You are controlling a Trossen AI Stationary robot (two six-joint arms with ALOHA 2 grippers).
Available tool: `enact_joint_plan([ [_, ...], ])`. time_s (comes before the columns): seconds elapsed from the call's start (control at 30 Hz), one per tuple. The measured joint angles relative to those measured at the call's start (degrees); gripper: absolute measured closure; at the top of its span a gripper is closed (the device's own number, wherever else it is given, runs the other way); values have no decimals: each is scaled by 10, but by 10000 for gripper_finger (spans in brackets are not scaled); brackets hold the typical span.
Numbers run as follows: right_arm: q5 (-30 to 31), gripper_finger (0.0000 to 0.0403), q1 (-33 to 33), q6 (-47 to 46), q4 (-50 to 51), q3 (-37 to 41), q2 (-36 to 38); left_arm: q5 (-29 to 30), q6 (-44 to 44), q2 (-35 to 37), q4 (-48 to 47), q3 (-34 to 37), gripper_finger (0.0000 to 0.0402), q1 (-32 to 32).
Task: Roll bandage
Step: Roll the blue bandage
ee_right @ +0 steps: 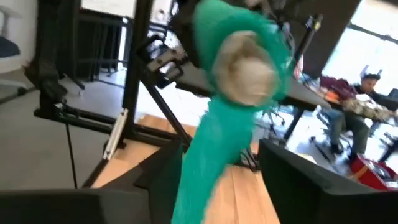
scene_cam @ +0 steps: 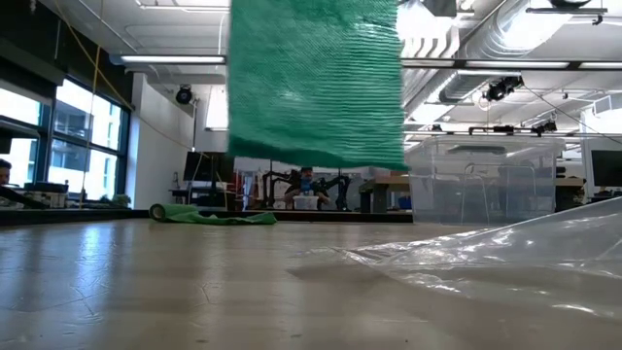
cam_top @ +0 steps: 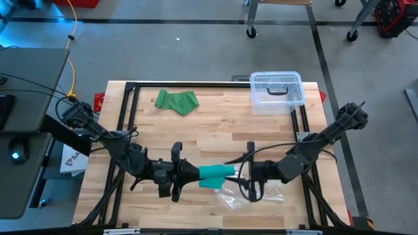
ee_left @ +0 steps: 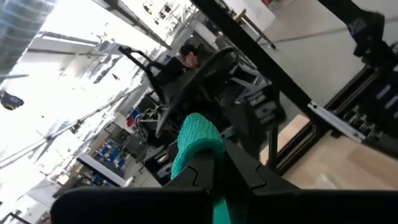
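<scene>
Two dark robot arms meet over the front half of a wooden table (cam_top: 215, 130), a green bandage roll (cam_top: 214, 174) raised between them, above the table near the middle of its front edge. The left tool (cam_top: 188, 173) is clamped shut on the roll's end, its dark fingers (ee_left: 214, 171) pinching the green fabric. The right tool (cam_top: 243, 171) faces the roll's opposite end with its fingers (ee_right: 298, 177) spread apart on either side of the hanging green strip, gripping nothing. From table height the bandage hangs clear of the wood. A crumpled clear plastic wrapper (cam_top: 245, 196) lies on the table under the right tool, near the front edge. A second green bandage (cam_top: 176, 101) lies loose near the back edge, and a clear plastic box (cam_top: 277, 91) sits by the back right corner.
</scene>
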State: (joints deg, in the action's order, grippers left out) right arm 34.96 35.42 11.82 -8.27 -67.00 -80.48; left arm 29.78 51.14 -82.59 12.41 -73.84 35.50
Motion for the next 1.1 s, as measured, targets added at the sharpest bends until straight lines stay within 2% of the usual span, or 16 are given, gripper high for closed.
enact_joint_plan([
  [0.17, -18, 165, 0, -30, 28, 0, 43, 0, 42, 0, -36, 0, 395, 2],
  [0.3, -85, 161, -2, -35, 25, 0, 57, 0, 66, 0, -69, 0, 395, 3],
  [0.37, -113, 160, -9, -48, 17, 0, 60, -1, 66, 0, -75, 1, 395, 2],
  [0.57, -141, 160, -43, -111, 18, 0, 59, 0, 86, 0, -72, 1, 395, 2],
  [0.8, -233, 151, -85, -165, 24, 0, 48, 0, 90, 0, -78, 1, 395, 0],
  [1.1, -252, 150, -89, -172, 28, 0, 36, 44, 90, 0, -85, 1, 395, -2],
])
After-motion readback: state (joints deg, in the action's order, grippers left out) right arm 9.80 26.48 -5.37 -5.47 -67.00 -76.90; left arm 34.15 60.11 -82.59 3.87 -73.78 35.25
